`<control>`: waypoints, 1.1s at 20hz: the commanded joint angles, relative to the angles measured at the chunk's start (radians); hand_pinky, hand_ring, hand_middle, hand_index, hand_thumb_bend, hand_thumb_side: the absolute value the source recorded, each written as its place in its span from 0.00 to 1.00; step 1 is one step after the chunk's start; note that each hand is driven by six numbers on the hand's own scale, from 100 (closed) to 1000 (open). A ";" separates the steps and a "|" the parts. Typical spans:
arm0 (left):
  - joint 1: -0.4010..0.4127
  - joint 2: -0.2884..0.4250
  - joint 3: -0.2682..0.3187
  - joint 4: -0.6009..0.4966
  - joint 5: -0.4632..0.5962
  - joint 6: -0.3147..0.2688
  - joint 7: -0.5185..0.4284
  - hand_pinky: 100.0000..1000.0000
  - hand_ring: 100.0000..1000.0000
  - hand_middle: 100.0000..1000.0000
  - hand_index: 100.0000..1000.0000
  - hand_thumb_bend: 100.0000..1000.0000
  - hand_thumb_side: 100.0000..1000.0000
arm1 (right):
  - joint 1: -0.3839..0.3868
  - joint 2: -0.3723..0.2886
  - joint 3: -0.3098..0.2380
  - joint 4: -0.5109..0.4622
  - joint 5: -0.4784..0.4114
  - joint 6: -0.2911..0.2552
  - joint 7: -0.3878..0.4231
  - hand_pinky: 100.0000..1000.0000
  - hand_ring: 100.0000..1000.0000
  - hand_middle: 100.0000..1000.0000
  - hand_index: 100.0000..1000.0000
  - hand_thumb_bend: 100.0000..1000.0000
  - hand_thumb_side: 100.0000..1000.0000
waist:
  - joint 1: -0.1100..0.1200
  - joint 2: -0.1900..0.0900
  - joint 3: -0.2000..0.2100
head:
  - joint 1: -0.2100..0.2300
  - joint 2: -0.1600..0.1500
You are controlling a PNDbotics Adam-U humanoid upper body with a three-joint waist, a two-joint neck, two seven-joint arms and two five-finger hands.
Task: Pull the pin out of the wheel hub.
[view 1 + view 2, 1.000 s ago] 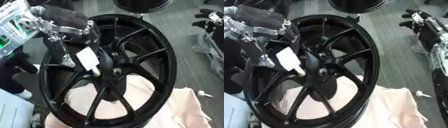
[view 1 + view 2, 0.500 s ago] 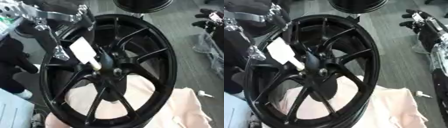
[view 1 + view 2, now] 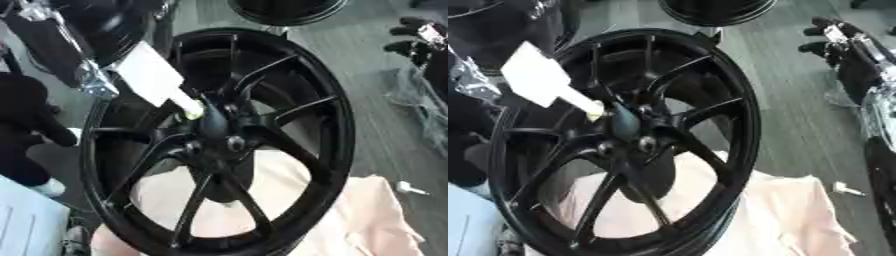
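Since earlier frame we are drawing white-handled pin (image 3: 157,80) up-left; tip leaving black wheel hub (image 3: 219,135). Left hand (image 3: 92,82) fingers: cannot tell. Extraction nearly done.

The wheel (image 3: 219,145) stands on a cloth (image 3: 367,220); the pin (image 3: 157,82) projects from its hub (image 3: 214,132) toward ten o'clock.

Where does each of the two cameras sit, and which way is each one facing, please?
Left eye view: in the robot's head, looking down at the black wheel and the white pin at its hub; the left hand shows upper left, the right hand upper right.
Right eye view: beside it in the head, facing the same way; wheel, pin and both hands show again.
Shared: one moment, nearly one picture, with the pale cloth beneath the wheel.
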 commanded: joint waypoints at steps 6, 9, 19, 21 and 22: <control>0.023 0.094 0.125 -0.052 0.059 -0.041 -0.090 0.72 0.63 0.44 0.28 0.51 0.01 | -0.005 -0.037 -0.008 -0.008 0.001 -0.003 -0.006 0.96 0.69 0.74 0.83 0.00 0.56 | -0.008 -0.019 0.010 | -0.007 0.003; 0.062 0.139 0.176 -0.061 0.080 -0.025 -0.090 0.72 0.63 0.43 0.28 0.52 0.00 | -0.002 -0.041 -0.009 -0.008 0.002 -0.004 -0.008 0.96 0.69 0.74 0.83 0.00 0.56 | -0.006 -0.018 0.015 | -0.011 0.004; 0.312 0.303 0.380 0.036 0.091 0.028 0.053 0.71 0.62 0.42 0.28 0.44 0.00 | -0.001 -0.047 -0.014 -0.008 0.002 -0.005 -0.011 0.96 0.69 0.74 0.83 0.00 0.56 | -0.004 -0.015 0.024 | -0.024 0.003; 0.360 0.320 0.418 0.091 0.074 0.036 0.087 0.71 0.62 0.42 0.28 0.40 0.00 | 0.000 -0.047 -0.016 -0.007 0.001 -0.005 -0.013 0.96 0.69 0.74 0.83 0.00 0.56 | -0.005 -0.013 0.025 | -0.024 0.001; 0.382 0.326 0.437 0.127 0.060 0.043 0.101 0.71 0.62 0.42 0.28 0.40 0.00 | 0.000 -0.047 -0.017 -0.007 0.001 -0.005 -0.014 0.96 0.69 0.74 0.83 0.00 0.56 | -0.006 -0.013 0.026 | -0.024 0.000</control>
